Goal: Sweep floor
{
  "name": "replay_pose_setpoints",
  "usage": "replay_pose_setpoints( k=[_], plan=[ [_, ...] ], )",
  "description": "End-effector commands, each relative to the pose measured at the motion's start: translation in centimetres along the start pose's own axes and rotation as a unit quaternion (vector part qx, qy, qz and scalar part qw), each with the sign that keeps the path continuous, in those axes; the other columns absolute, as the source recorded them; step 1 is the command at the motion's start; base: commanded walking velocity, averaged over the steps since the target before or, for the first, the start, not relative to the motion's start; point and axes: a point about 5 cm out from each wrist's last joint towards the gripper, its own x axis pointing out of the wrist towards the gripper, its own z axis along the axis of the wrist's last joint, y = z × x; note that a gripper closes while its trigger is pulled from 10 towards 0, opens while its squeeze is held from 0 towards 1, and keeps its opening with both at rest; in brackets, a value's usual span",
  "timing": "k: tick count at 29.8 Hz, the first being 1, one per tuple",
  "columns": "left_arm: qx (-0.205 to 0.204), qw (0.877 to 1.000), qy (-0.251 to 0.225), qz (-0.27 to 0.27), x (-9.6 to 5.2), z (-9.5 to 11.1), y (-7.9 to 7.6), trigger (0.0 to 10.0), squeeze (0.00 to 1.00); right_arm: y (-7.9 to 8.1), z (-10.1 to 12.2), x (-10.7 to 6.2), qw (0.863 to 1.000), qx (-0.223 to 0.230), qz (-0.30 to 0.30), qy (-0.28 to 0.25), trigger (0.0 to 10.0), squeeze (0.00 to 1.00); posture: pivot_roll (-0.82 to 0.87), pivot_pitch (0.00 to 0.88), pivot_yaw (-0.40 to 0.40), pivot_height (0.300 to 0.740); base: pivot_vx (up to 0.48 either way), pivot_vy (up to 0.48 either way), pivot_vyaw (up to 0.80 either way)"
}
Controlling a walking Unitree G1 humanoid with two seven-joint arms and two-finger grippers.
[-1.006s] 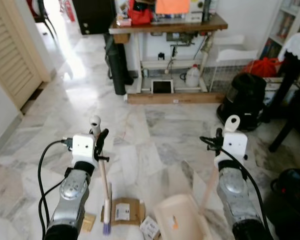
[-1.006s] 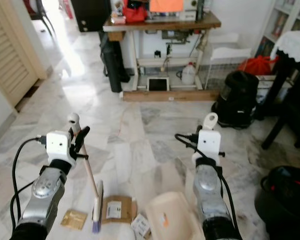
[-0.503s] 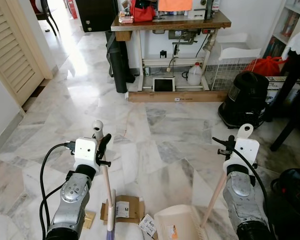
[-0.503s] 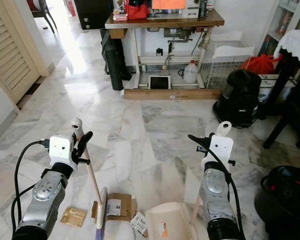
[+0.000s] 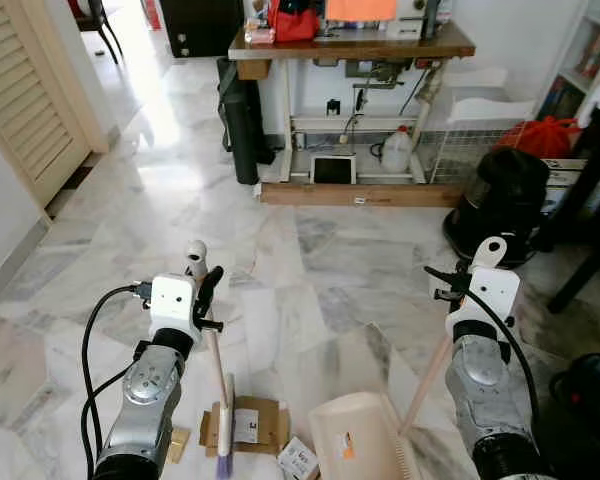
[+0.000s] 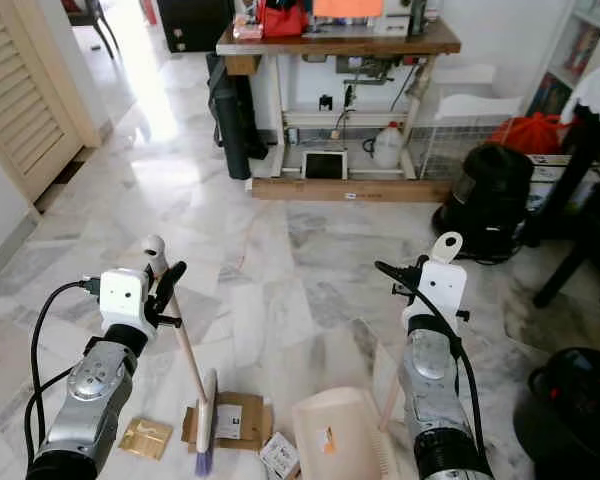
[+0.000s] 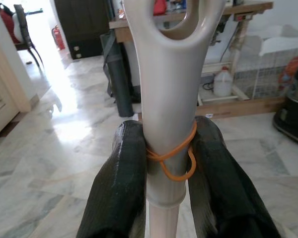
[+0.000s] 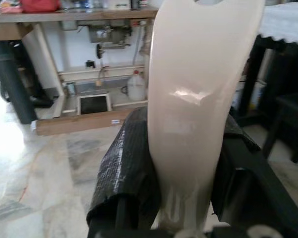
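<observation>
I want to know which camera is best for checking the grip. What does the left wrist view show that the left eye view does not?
Left wrist view alone: an orange rubber band around the broom handle, and black fingers pressing both its sides.

Left eye view alone: the broom head beside a cardboard piece, the dustpan, the right end effector.

Both: marble floor, wooden table, white jug.

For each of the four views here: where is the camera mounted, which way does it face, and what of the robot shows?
Left and right eye views: head, looking forward and down; both arms, broom, dustpan, cardboard.
Left wrist view: along the left gripper clamping the broom handle.
Right wrist view: along the right gripper clamping the dustpan handle.
Shared: the wooden table.
</observation>
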Motion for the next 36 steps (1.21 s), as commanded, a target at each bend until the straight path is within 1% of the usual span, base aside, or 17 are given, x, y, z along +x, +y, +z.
replay_pose_setpoints(
  k=[1, 6, 15, 17, 18, 20, 21, 23, 27, 29, 30, 34, 36],
  plan=[
    [0.003, 0.999, -0.033, 0.003, 0.7, 1.4, 0.2, 10.0, 0.0, -0.1, 0.6, 0.4, 1.0, 0.005, -0.003, -0.013, 10.0, 0.0, 0.06, 0.0, 0.044, 0.74, 0.27, 0.0, 0.0],
    [0.002, 0.999, -0.036, 0.004, 0.7, 1.5, 0.2, 10.0, 0.0, -0.2, 0.5, 0.4, 1.0, 0.004, -0.005, -0.012, 10.0, 0.0, 0.07, 0.0, 0.042, 0.74, 0.0, 0.0, 0.0],
    [0.002, 0.999, -0.039, 0.004, 0.7, 1.7, 0.5, 10.0, 0.0, -1.0, 0.2, 0.7, 1.0, -0.003, -0.019, -0.013, 10.0, 0.0, 0.07, 0.0, 0.049, 0.74, 0.0, 0.0, 0.0],
    [0.003, 0.999, -0.038, 0.0, 0.6, 1.7, 0.5, 10.0, 0.0, -1.6, -0.3, 0.7, 0.999, -0.009, -0.033, -0.005, 10.0, 0.0, 0.07, 0.0, 0.06, 0.74, 0.0, 0.0, 0.0],
    [0.003, 0.999, -0.038, 0.0, 0.6, 1.7, 0.5, 10.0, 0.0, -1.6, -0.3, 0.7, 0.999, -0.009, -0.033, -0.005, 10.0, 0.0, 0.07, 0.0, 0.06, 0.74, 0.0, 0.0, 0.0],
    [0.006, 0.999, -0.037, -0.003, 0.5, 1.7, 0.7, 10.0, 0.0, -2.2, -0.7, 0.7, 0.999, -0.014, -0.046, 0.001, 10.0, 0.0, 0.07, 0.0, 0.075, 0.74, 0.0, 0.0, 0.0],
    [0.008, 0.999, -0.036, -0.005, 0.5, 1.7, 0.9, 10.0, 0.0, -2.7, -1.1, 0.6, 0.998, -0.018, -0.059, 0.009, 10.0, 0.0, 0.07, 0.0, 0.077, 0.74, 0.0, 0.0, 0.0],
    [0.009, 0.999, -0.035, -0.007, 0.4, 1.8, 1.0, 10.0, 0.0, -3.0, -1.6, 0.5, 0.997, -0.023, -0.067, 0.018, 10.0, 0.0, 0.07, 0.0, 0.087, 0.74, 0.0, 0.0, 0.0],
    [0.013, 0.999, -0.035, -0.01, 0.4, 1.9, 1.2, 10.0, 0.0, -3.4, -2.5, 0.1, 0.996, -0.025, -0.079, 0.035, 10.0, 0.0, 0.07, 0.0, 0.095, 0.74, 0.0, 0.0, 0.0],
    [0.018, 0.999, -0.033, -0.015, 0.4, 1.9, 1.3, 10.0, 0.0, -3.7, -3.7, -0.6, 0.994, -0.033, -0.09, 0.06, 10.0, 0.0, 0.08, 0.0, 0.104, 0.74, 0.0, 0.0, 0.0],
    [0.018, 0.999, -0.033, -0.015, 0.4, 1.9, 1.3, 10.0, 0.0, -3.7, -3.7, -0.6, 0.994, -0.033, -0.09, 0.06, 10.0, 0.0, 0.08, 0.0, 0.104, 0.74, 0.0, 0.0, 0.0],
    [0.02, 0.999, -0.029, -0.024, 0.1, 2.0, 1.5, 10.0, 0.0, -4.3, -5.8, -1.9, 0.986, -0.013, -0.125, 0.113, 10.0, 0.0, 0.09, 0.0, 0.12, 0.74, 0.0, 0.0, 0.0],
    [0.021, 0.999, -0.028, -0.025, 0.0, 2.1, 1.5, 10.0, 0.0, -4.4, -6.2, -2.1, 0.984, -0.013, -0.129, 0.12, 10.0, 0.0, 0.09, 0.0, 0.122, 0.74, 0.0, 0.0, 0.0]
  ],
)
